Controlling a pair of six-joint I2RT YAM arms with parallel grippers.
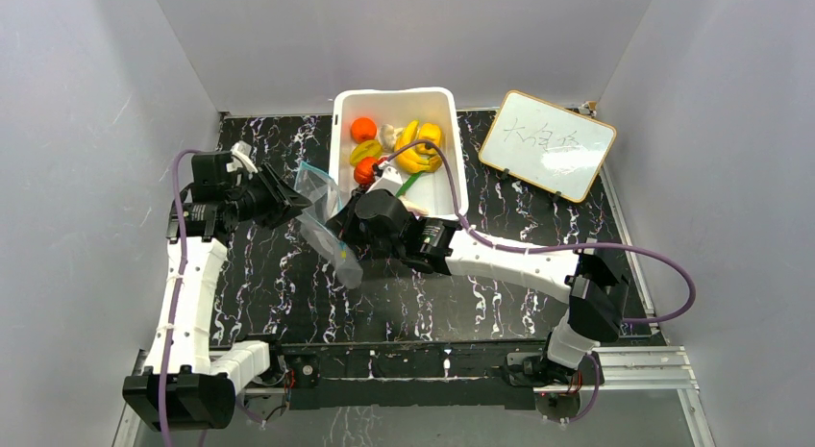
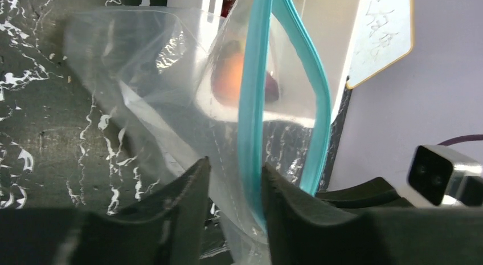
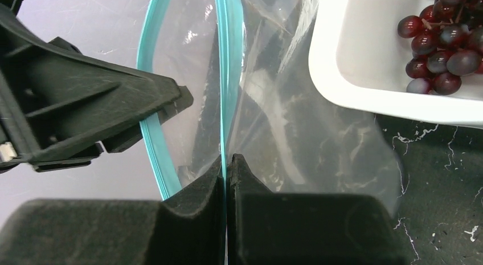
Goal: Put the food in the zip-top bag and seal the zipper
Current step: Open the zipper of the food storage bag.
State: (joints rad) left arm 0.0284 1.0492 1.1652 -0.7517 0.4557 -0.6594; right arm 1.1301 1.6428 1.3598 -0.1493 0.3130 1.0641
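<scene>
The clear zip-top bag [image 1: 320, 189] hangs above the table between my two grippers, left of the white tub. My right gripper [image 3: 226, 162] is shut on one lip of the teal zipper [image 3: 222, 65]. My left gripper [image 2: 234, 174] has its jaws apart, with the other teal lip [image 2: 250, 105] running between them, close to the right finger [image 2: 285, 202]. The bag's mouth gapes as a loop and the bag looks empty. The food lies in the tub: oranges [image 1: 363, 130], bananas [image 1: 420, 151], garlic [image 1: 387, 135], a green pod [image 1: 411, 182], and dark red grapes [image 3: 444, 40].
The white tub [image 1: 454, 173] stands at the back centre, right beside the bag. A small whiteboard [image 1: 548, 144] leans at the back right. Grey walls close in the left, back and right sides. The right arm's purple cable arcs over the tub.
</scene>
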